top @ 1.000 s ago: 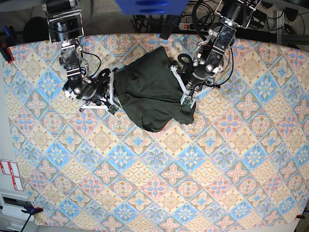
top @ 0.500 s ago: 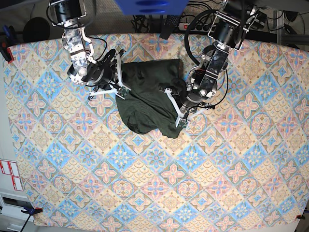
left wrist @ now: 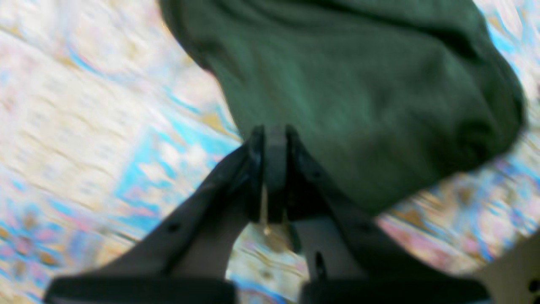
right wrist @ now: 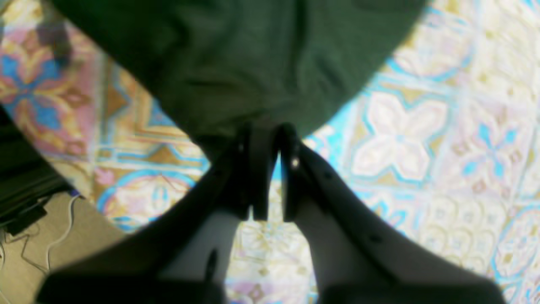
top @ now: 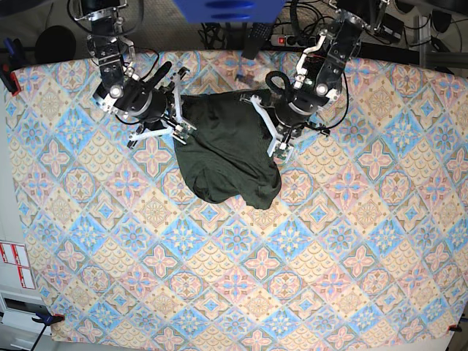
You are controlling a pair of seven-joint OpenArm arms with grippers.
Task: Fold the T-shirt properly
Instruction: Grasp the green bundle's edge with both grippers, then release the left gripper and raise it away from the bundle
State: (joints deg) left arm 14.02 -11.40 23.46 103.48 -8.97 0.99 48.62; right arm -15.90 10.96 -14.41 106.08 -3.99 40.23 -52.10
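Since half a second ago, both arms retreated | T-shirt point(top: 228, 153) bunched | both claws pressed together on fabric

A robotics lab, by the look of it. Two black arms lean over a table point(top: 219, 292) draped in a tiled-pattern cloth, and behind the left gripper point(top: 272, 150) a power strip point(top: 289, 40) and tangled cables point(top: 219, 33) trail across grey carpet. Clamps point(top: 45, 316) pin the cloth's corner, well away from both pincers.
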